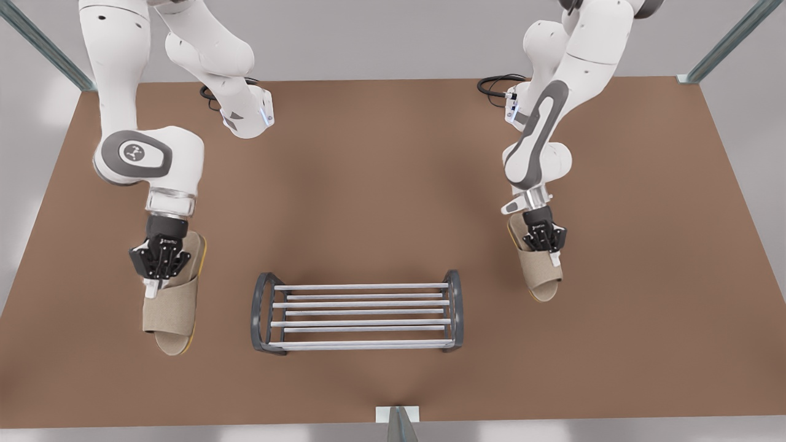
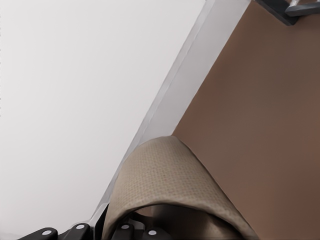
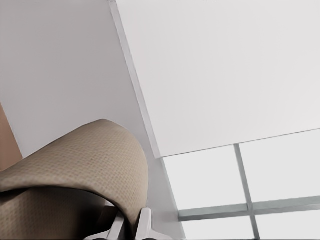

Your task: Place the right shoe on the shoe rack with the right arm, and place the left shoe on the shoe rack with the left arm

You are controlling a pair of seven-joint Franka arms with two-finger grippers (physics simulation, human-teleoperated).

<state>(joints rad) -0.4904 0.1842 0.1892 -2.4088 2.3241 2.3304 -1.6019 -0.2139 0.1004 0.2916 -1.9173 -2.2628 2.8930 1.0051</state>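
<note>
Here we see the left gripper clamped narrowly on the left shoe strap. The right gripper likewise pinches the right shoe.

1. The left gripper clamps the left shoe, a beige woven slipper with a yellow sole on the front view's right of the shoe rack, a low frame of dark grey arches and silver rods. The strap hides its fingertips from us.
2. The right gripper clamps the matching right shoe across the rack, its tips showing at the strap's edge.
3. The left wrist view's edge cuts the rack to one corner.
</note>
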